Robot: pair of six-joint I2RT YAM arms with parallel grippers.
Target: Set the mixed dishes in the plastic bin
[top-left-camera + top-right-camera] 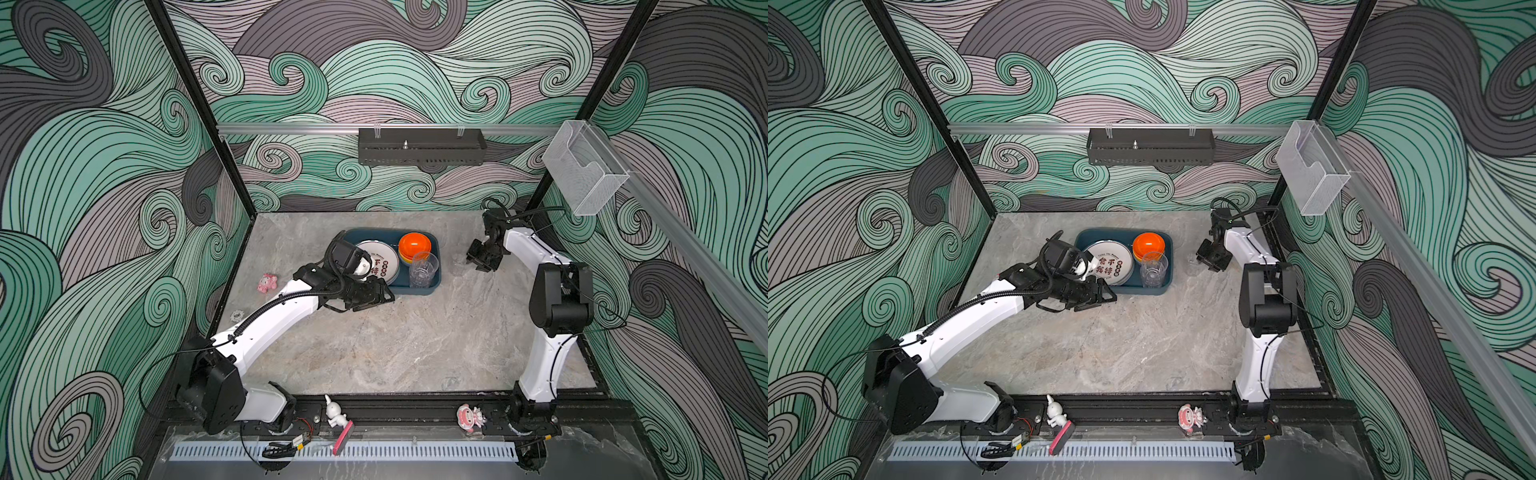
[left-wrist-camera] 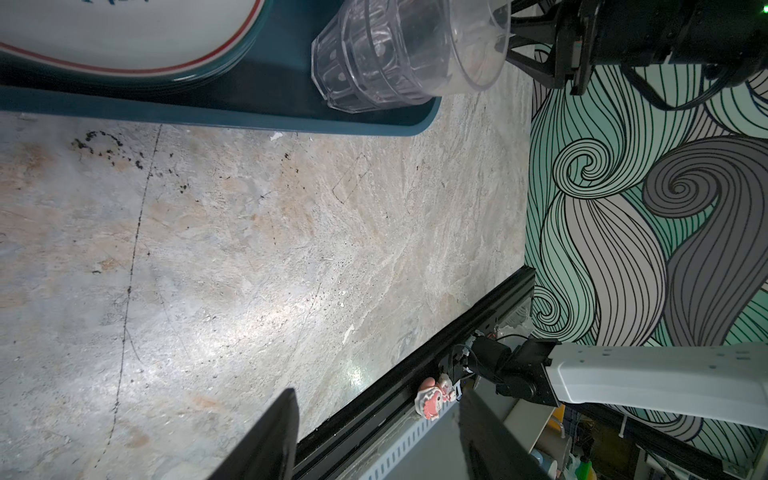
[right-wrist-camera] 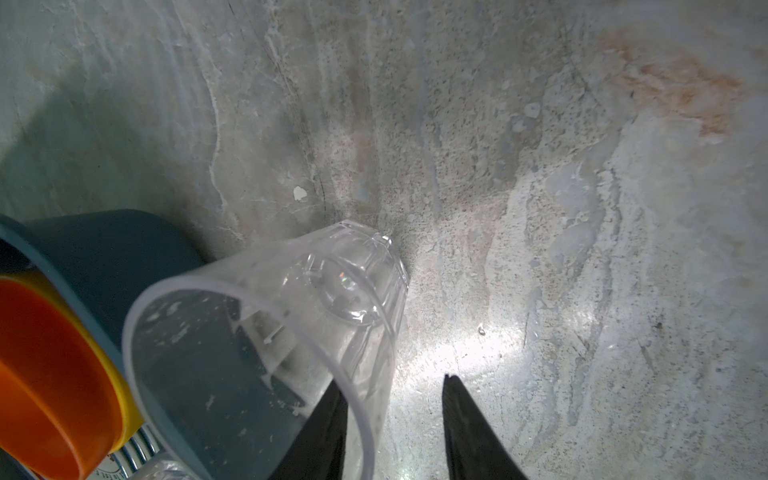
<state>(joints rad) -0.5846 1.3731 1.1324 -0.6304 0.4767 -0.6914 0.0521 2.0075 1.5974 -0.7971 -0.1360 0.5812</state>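
Sitting in the teal bin (image 1: 409, 290) are plate (image 1: 383, 254), stacked bowls (image 1: 413, 246), tumbler (image 1: 423, 271).

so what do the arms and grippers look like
White shells and black joints on the left arm and right arm. Black corrugated hose on the left, thin black wires on the right. Black tapered fingers on the left gripper and right gripper.

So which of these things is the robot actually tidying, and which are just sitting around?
Job: teal bin, printed plate, orange bowl, yellow bowl under it, tumbler in the bin, tumbler beside the bin.
Lying about: pink figurine on the table, white figurine, pink figurine on the front rail, black wall tray, white mesh box.
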